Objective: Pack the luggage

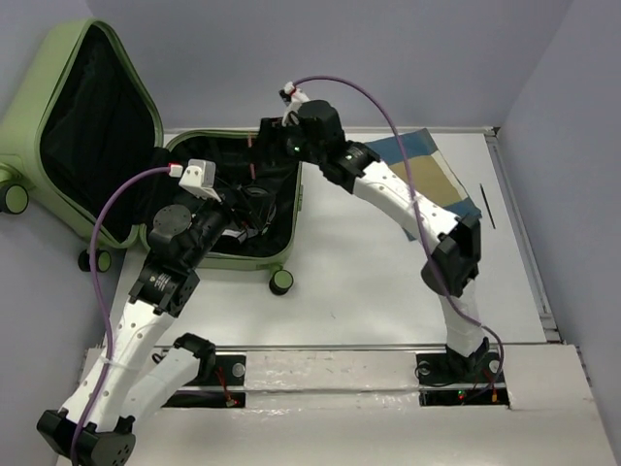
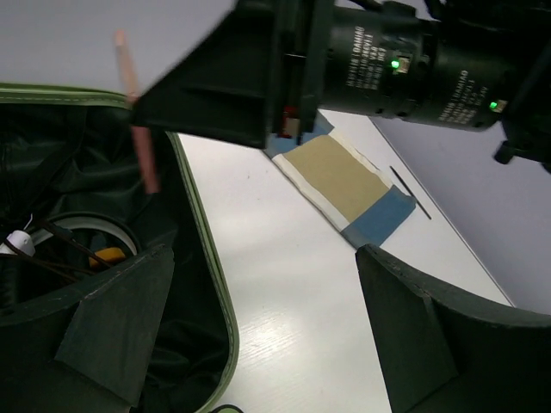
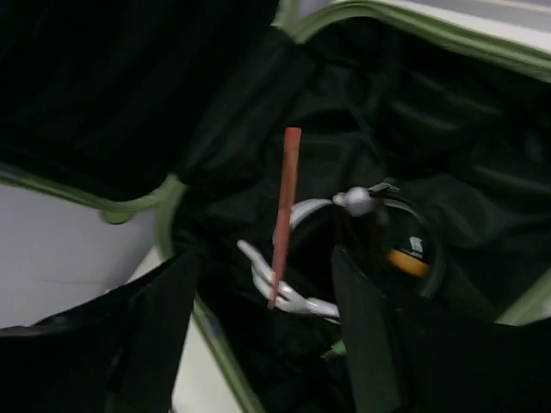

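The luggage (image 1: 254, 265) lies open at the table's left, its lid propped up and its black lining showing. My right gripper (image 1: 273, 136) hovers over the back rim, open. A thin red stick (image 3: 283, 215) points down between its fingers and touches neither; the stick (image 2: 138, 120) looks blurred in the left wrist view. Below it in the luggage (image 3: 164, 194) lie white curved pieces (image 3: 297, 298) and a round black thing with an orange mark (image 3: 406, 258). My left gripper (image 1: 246, 216) is wide open and holds nothing, high over the open luggage.
A folded blue, tan and white cloth (image 1: 439, 177) lies on the table at the back right, seen too in the left wrist view as the cloth (image 2: 337, 179). A thin black pen (image 2: 410, 193) lies beside it. A caster wheel (image 1: 281, 282) sticks out at the luggage's near corner.
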